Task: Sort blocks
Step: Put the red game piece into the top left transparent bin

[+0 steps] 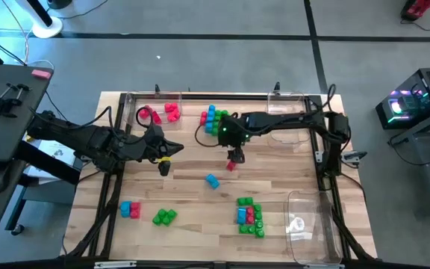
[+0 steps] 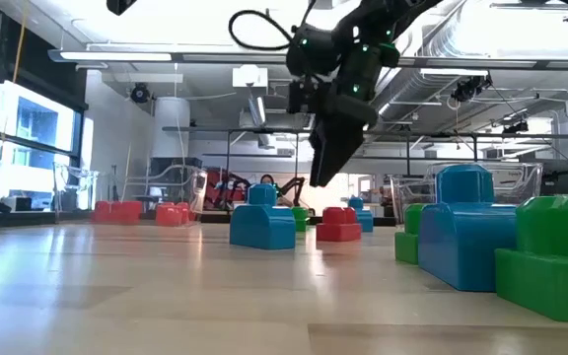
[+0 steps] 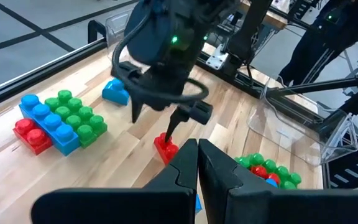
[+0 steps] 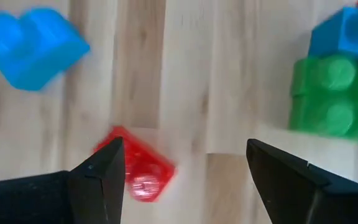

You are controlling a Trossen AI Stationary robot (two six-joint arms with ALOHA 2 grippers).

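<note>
Blocks lie mostly in mixed-colour clusters, so sorting looks barely begun; right gripper hangs wide open over a red block, left gripper shut, empty.

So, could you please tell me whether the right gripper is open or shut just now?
Open. The right gripper shows its two fingers spread wide apart above the table, with a small red block lying beside one, ungripped.
</note>
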